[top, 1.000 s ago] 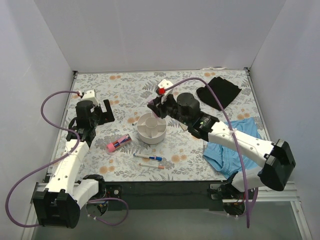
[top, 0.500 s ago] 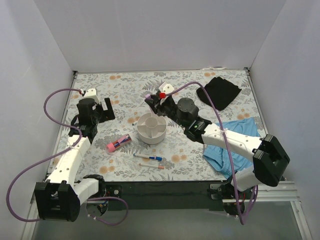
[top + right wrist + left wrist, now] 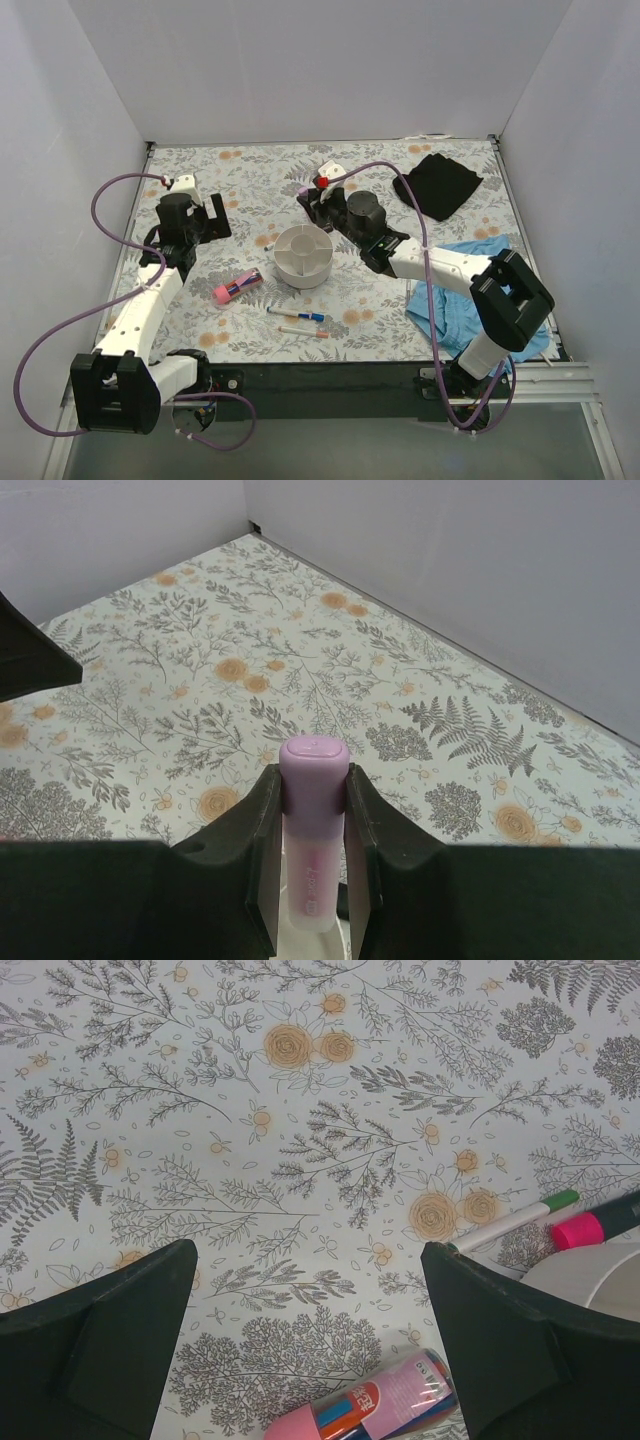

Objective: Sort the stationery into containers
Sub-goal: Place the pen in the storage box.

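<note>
The round white organiser (image 3: 303, 256) stands mid-table; its rim shows in the left wrist view (image 3: 590, 1278). My right gripper (image 3: 309, 202) is just behind it, shut on a pale pink pen with a lilac cap (image 3: 314, 810), which stands upright between the fingers (image 3: 262, 830). My left gripper (image 3: 214, 215) is open and empty above the floral table, left of the organiser. A stubby pink case (image 3: 237, 287) lies below it, also in the left wrist view (image 3: 365, 1412). A blue-capped marker (image 3: 298, 314) and a thin pen (image 3: 303, 331) lie in front of the organiser. A green-tipped pen (image 3: 515, 1218) lies by its rim.
A blue cloth (image 3: 462, 290) lies at the right near edge under the right arm. A black cloth (image 3: 438, 182) lies at the back right. White walls enclose the table on three sides. A magenta-capped item (image 3: 592, 1228) shows beside the organiser's rim.
My right gripper has shifted slightly left and back behind the organiser with the pen still in it. My left gripper has barely moved.
</note>
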{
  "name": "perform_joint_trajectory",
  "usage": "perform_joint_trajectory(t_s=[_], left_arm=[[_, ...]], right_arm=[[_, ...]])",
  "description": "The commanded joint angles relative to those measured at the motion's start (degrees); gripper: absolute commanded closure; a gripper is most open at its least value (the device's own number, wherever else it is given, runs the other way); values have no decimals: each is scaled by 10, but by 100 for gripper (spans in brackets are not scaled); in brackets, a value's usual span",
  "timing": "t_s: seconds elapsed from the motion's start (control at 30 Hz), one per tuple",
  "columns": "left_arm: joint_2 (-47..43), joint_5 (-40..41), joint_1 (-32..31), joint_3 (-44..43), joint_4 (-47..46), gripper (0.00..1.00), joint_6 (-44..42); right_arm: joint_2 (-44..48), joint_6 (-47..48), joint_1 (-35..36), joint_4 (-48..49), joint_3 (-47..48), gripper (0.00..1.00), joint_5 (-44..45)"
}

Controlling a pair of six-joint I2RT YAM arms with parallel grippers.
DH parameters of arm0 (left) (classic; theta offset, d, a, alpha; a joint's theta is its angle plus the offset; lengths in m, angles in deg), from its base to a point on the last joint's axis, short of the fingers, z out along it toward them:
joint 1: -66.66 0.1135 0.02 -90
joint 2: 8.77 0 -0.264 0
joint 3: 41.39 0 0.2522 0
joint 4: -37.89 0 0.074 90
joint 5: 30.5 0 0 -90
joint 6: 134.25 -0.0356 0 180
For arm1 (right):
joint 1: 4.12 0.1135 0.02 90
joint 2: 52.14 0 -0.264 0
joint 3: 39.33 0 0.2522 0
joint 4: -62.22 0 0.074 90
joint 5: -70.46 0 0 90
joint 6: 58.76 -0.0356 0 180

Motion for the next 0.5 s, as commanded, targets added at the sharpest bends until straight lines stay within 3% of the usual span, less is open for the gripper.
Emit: perform_joint_trajectory(t_s=[0.0,0.47], left_arm=[[4,6,1,-15,-15,2,-10],[-1,14,2,-10,-17,2,-11]], right_arm=[[-5,-20,0,44,4,99,-5],[-55,-39,-5,34,-21,99,5]])
